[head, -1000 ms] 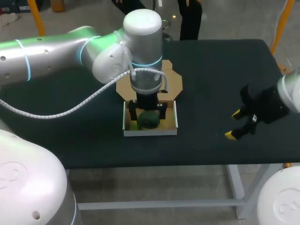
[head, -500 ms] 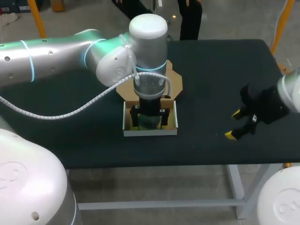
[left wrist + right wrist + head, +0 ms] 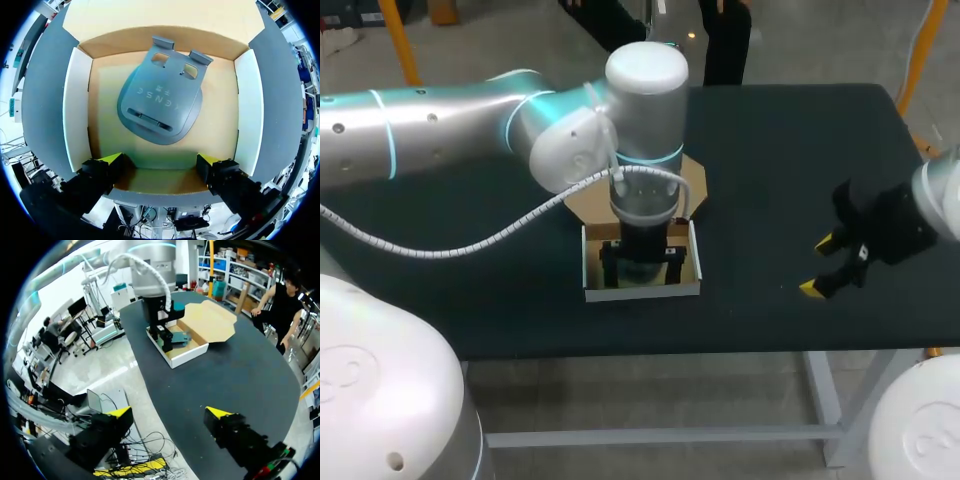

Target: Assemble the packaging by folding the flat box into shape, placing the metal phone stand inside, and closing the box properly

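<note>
Your left claw (image 3: pixel 160 160) sits low over the open box (image 3: pixel 76 107), its fingers spread wide and gripping nothing, with one yellow tip near each of the box's two nearer corners. The metal phone stand (image 3: pixel 160 105) lies flat on the box's brown floor, clear of both fingers, with its two hooks close to the box's far wall. The box's lid flap (image 3: pixel 212 320) lies open on the desk (image 3: pixel 770 150), just behind the box. Your right claw (image 3: pixel 818 266) hovers over the desk well to the right of the box, also wide open and empty.
</note>
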Robot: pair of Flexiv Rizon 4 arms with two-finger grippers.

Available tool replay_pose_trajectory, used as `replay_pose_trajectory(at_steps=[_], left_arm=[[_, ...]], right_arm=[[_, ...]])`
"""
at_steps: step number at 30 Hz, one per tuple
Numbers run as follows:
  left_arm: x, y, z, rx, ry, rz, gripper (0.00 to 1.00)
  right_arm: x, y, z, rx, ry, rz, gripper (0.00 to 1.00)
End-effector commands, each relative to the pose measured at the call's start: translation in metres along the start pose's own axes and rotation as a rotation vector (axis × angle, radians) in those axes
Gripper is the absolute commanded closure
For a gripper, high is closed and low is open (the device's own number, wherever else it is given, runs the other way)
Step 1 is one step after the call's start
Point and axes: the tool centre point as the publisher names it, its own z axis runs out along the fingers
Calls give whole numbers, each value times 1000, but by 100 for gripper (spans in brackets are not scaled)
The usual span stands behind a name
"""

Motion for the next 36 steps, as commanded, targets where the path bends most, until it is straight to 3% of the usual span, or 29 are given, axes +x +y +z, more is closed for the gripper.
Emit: replay_pose_trajectory(at_steps=[1,9,21,29,36], left_arm=[[0,10,1,10,2,0,0],[2,28,1,1,-5,3,0],[3,40,-2,8,-15,-5,0],[3,36,-6,40,-18,-54,0],[-1,29,-34,108,47,-51,0]], right_arm=[[4,-1,0,-3,-10,-2,0],[4,-1,0,-3,-10,-2,0],[4,-1,0,-3,-10,-2,0],[4,-1,0,-3,-10,-2,0],[4,-1,0,-3,-10,-2,0]])
